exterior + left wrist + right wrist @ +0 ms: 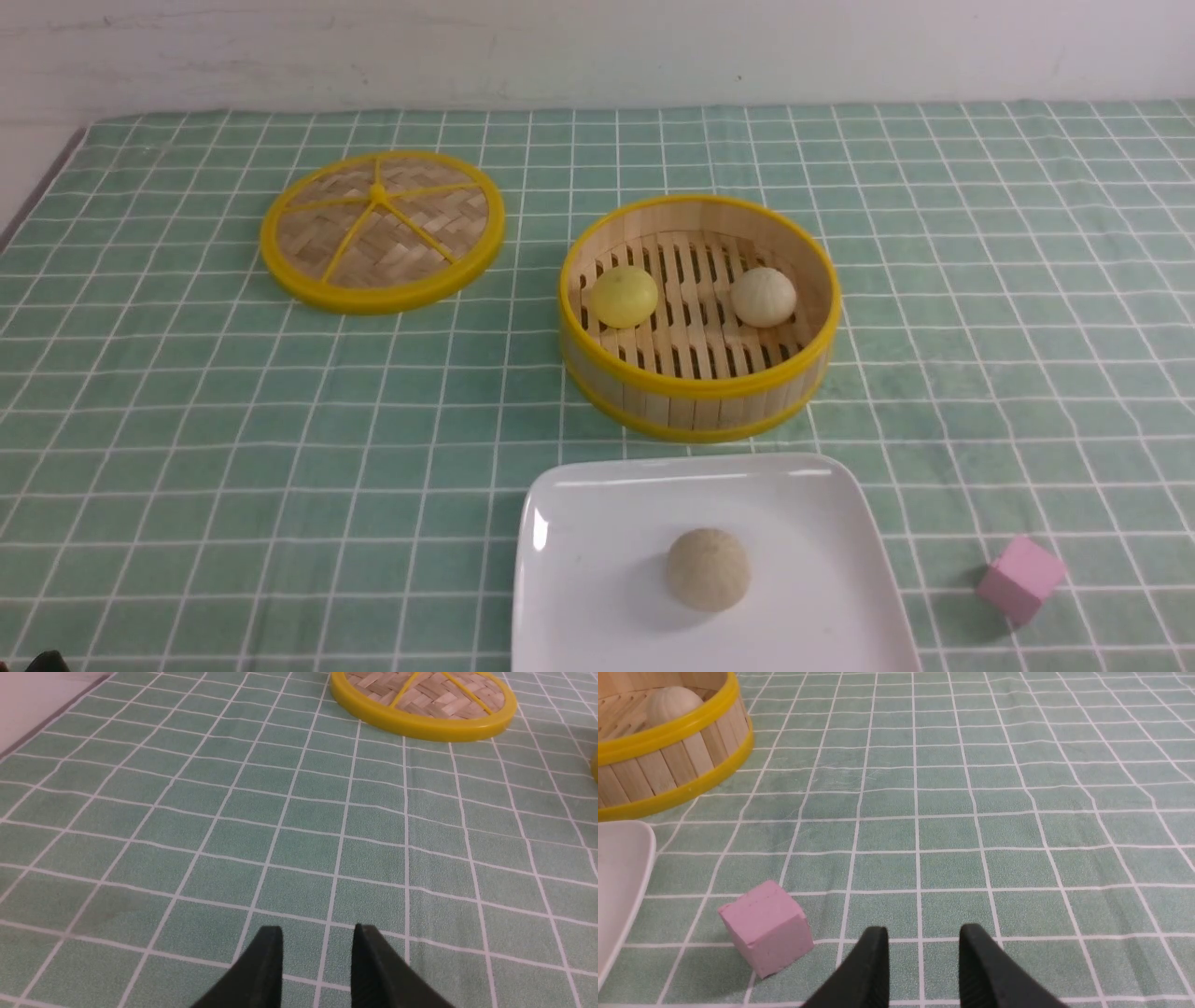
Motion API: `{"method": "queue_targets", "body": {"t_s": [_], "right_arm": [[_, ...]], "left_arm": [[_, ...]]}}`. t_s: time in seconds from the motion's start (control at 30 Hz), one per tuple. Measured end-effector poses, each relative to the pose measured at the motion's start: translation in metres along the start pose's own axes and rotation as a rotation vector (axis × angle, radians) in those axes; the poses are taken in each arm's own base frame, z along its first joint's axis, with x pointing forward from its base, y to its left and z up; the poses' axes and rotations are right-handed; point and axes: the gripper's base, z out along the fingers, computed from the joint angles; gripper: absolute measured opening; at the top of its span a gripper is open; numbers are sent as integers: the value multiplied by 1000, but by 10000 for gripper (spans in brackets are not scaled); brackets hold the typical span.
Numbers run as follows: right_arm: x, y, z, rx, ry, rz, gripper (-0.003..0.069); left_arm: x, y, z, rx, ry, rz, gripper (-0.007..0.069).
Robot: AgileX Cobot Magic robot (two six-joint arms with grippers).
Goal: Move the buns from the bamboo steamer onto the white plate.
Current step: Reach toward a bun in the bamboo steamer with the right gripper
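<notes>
The bamboo steamer point(698, 385) stands mid-table in the front view. On its slatted floor lie the pale yellow bun point(625, 297) at the left and the cream-beige bun point(764, 297) at the right. The white plate point(579, 523) sits just in front of the steamer and carries only a duller grey-tan bun point(708, 569). Only a bit of my left gripper shows in the front view, at the bottom-left corner. My left gripper point(317, 933) hovers open over bare cloth, far from the steamer. My right gripper point(923, 933) is open and empty; the steamer point(682, 760), the cream-beige bun point(672, 702) and the plate's rim point(626, 877) show beside it.
A flat woven lid with yellow spokes point(383, 230) lies at the back left, also in the left wrist view as the lid point(423, 700). A pink cube point(1020, 579) sits right of the plate, close to my right gripper as the cube point(766, 927). Green checked cloth covers the table.
</notes>
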Motion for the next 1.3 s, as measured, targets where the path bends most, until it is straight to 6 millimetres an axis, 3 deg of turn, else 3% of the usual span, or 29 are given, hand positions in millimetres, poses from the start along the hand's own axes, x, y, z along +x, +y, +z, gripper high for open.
{"method": "queue_targets", "body": {"t_s": [0.47, 0.57, 0.63, 0.77, 0.83, 0.97, 1.17, 1.3], "right_arm": [[0, 0, 0, 0, 0, 0, 239], [0, 0, 0, 1, -1, -4, 239], [-1, 1, 0, -15, -11, 84, 239], [-1, 10, 0, -112, 5, 548, 239], [-1, 13, 0, -146, 20, 713, 239], [-2, 16, 0, -180, 38, 863, 239], [-2, 17, -1, -194, 45, 908, 239], [-32, 19, -14, -232, -35, 814, 189]], "left_arm": [[0, 0, 0, 4, 1, -24, 240], [0, -3, 0, 34, 8, -182, 240], [1, -9, 0, 91, 31, -469, 240], [1, -18, -2, 181, 103, -992, 240], [0, -21, -2, 205, 130, -1142, 240], [0, -22, -3, 221, 144, -1229, 240], [-7, -20, -2, 245, 63, -1235, 232], [-45, -24, -20, 323, -60, -1038, 148]]}}
